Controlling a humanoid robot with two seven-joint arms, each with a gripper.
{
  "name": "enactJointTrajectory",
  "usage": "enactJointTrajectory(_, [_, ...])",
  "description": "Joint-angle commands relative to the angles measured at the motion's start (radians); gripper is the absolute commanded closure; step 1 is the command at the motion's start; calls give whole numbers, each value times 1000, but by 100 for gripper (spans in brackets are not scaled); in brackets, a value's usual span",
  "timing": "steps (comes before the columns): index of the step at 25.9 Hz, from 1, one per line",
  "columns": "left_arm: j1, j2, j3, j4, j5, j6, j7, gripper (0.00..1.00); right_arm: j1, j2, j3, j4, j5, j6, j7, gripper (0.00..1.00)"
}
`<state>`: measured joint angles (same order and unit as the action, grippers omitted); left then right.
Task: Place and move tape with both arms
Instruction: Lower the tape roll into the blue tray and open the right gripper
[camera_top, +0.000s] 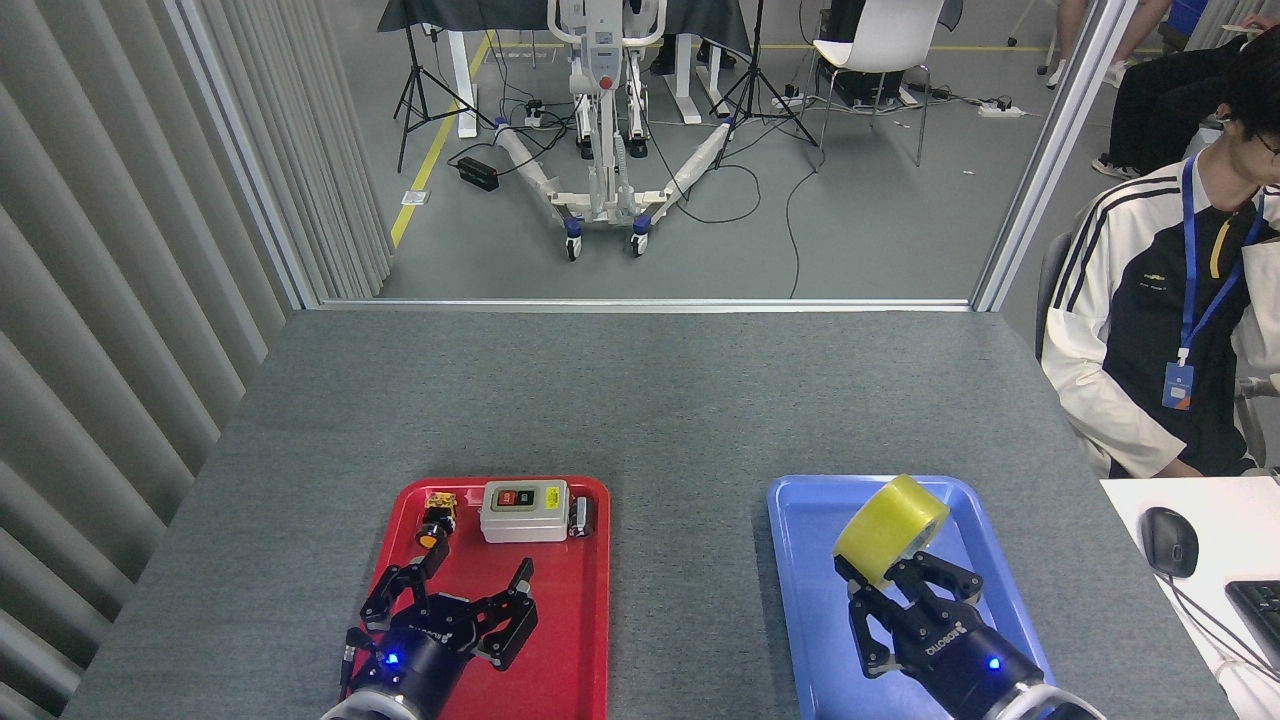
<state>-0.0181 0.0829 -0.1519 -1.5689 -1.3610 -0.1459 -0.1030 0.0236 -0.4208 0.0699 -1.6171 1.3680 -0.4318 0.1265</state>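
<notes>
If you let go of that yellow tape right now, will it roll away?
Probably a little. The tape is a round roll held tilted by the right gripper over the blue tray, so it could land on its curved side and roll. The tray's raised rim would likely stop it. It looks stiff, not squishy.

Two black multi-finger grippers enter from the bottom edge, each built of jointed, angular finger links on a rounded black wrist housing. The left gripper (455, 610) shows a small glowing blue light on its housing. The right gripper (905, 590) carries white lettering beside its own blue light, above a white arm body.
</notes>
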Motion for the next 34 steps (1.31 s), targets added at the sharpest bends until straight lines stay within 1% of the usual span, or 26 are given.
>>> enactJointTrajectory(1, [3,8,-5,-29,-30,34,8,0,-54,-3,7,-1,-1,102,274,100])
enactJointTrajectory(3, [3,18,-5,-43,-32,51,22,0,-85,-4,19,-1,-7,117,455,100])
enactJointTrajectory(4, [6,25,-6,-62,-33,57,28,0,-106,-3,34,-1,-21,130,552,100])
enactJointTrajectory(6, [10,17,-5,-68,-33,66,68,0,-148,5,60,-1,-84,166,743,100])
enactJointTrajectory(8, [18,12,-2,-62,-30,68,95,0,-175,10,64,-1,-150,214,909,100])
enactJointTrajectory(10, [20,8,-12,-52,-29,65,98,0,-200,10,65,-1,-182,258,1050,96])
enactJointTrajectory(12, [6,-5,-12,-43,-29,58,97,0,-212,13,67,2,-182,318,1130,96])
enactJointTrajectory(14, [-5,-11,-12,-45,-29,55,94,0,-214,13,71,11,-179,397,1131,94])
enactJointTrajectory(15, [-6,-9,-12,-42,-27,57,97,0,-215,13,79,14,-175,432,1130,88])
enactJointTrajectory(16, [-11,-11,-12,-26,-27,58,97,0,-215,13,87,19,-173,456,1128,80])
enactJointTrajectory(17, [-16,-9,-12,-10,-27,54,98,0,-215,13,90,20,-168,475,1121,68])
enactJointTrajectory(18, [-16,-8,-12,1,-29,52,100,0,-215,13,90,22,-161,489,1110,51])
enactJointTrajectory(19, [-16,-6,-12,6,-29,51,101,0,-214,11,90,25,-153,499,1096,30])
enactJointTrajectory(20, [-16,-2,-12,9,-29,51,106,0,-212,11,90,28,-152,515,1079,1])
enactJointTrajectory(24, [-17,3,2,13,-30,58,141,0,-203,11,88,25,-155,527,980,0])
enactJointTrajectory(26, [-23,5,2,12,-32,58,143,0,-195,13,79,5,-155,525,874,0])
enactJointTrajectory(27, [-23,3,2,9,-32,58,141,0,-185,13,65,-3,-153,525,785,0])
enactJointTrajectory(28, [-25,3,2,10,-30,58,141,0,-160,13,42,-3,-152,525,665,0])
enactJointTrajectory(32, [-25,5,2,4,-29,46,144,0,-54,16,-42,9,-145,516,78,0])
enactJointTrajectory(33, [-23,3,0,1,-29,46,144,0,-37,17,-44,16,-135,516,-40,0])
enactJointTrajectory(34, [-22,-2,0,1,-30,46,146,0,-24,20,-47,20,-124,516,-122,0])
